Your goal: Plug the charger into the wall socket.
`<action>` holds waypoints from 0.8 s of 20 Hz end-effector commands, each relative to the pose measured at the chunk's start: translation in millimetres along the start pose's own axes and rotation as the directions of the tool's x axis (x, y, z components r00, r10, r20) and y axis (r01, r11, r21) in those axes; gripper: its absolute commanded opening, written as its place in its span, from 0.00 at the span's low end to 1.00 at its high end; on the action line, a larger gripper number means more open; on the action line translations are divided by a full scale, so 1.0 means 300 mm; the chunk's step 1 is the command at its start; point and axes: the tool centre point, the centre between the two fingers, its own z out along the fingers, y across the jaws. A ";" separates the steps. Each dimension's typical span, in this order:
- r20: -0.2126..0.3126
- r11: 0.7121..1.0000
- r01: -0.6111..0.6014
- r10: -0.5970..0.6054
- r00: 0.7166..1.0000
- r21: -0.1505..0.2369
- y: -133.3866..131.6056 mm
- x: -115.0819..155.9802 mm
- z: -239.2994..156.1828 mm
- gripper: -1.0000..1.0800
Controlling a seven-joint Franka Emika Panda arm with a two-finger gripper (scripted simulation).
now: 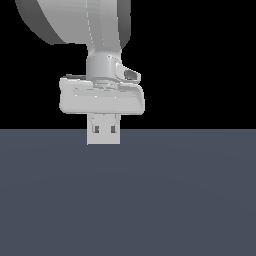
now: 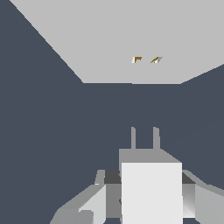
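Observation:
In the wrist view my gripper (image 2: 146,178) is shut on the charger (image 2: 151,194), a white block with two prongs (image 2: 133,138) pointing forward. The wall socket (image 2: 109,39) is a flat white plate ahead, with two small dark holes (image 2: 137,59) in it. The prongs stand short of the plate, apart from it, and roughly in line with the holes. In the exterior view the socket (image 1: 104,137) stands upright on the grey floor below the gripper's white hand (image 1: 102,97). It hides the fingers and the charger.
A flat dark grey floor (image 1: 175,200) spreads under everything. The arm's large grey links (image 1: 75,20) hang above the hand. Behind them the background is black.

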 end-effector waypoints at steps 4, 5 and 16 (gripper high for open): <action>0.001 1.000 -0.012 0.012 1.000 -0.001 -0.002 0.023 -0.009 0.00; 0.001 1.000 -0.012 0.012 1.000 -0.001 -0.003 0.024 -0.009 0.00; 0.001 1.000 -0.012 0.012 1.000 -0.001 -0.002 0.049 -0.008 0.00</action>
